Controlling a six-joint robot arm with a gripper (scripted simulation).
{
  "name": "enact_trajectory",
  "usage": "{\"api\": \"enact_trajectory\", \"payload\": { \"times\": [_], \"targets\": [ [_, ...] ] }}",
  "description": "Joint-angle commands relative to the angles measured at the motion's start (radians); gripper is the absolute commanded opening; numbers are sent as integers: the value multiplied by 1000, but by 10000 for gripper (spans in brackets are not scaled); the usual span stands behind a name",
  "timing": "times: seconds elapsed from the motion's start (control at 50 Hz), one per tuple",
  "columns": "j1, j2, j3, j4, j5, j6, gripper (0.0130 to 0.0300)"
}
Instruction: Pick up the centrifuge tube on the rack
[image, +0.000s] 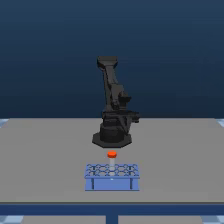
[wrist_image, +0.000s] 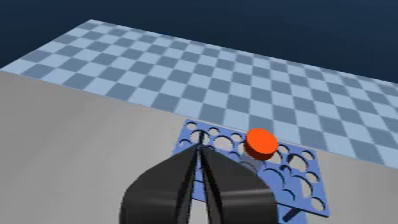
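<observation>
Floor: a blue checkered floor (wrist_image: 222, 75) lies past the table edge.
Table: the big gray table (image: 45, 150) holds everything.
Arm: the black arm (image: 112, 100) stands folded up at the middle of the table, behind the rack.
Rack: the light-blue rack (image: 112, 176) sits near the front edge on 2 blue legs.
End effector: the end effector (wrist_image: 201, 147) has its 2 dark fingers pressed together, pinching nothing, tips up behind the rack.
Centrifuge tube: the centrifuge tube (wrist_image: 259, 142) stands upright in a rack hole, orange-red cap up, in front of and below the tips.

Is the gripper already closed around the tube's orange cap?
No. In the wrist view the gripper sits up behind the orange cap, not around it.
</observation>
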Motion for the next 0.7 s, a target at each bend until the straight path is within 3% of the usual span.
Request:
{"api": "enact_trajectory", "payload": {
  "times": [0.02, 0.7],
  "targets": [
    [0, 0, 0, 0, 0, 0, 300],
    [-15, 19, -13, -20, 3, 24, 300]
  ]
}}
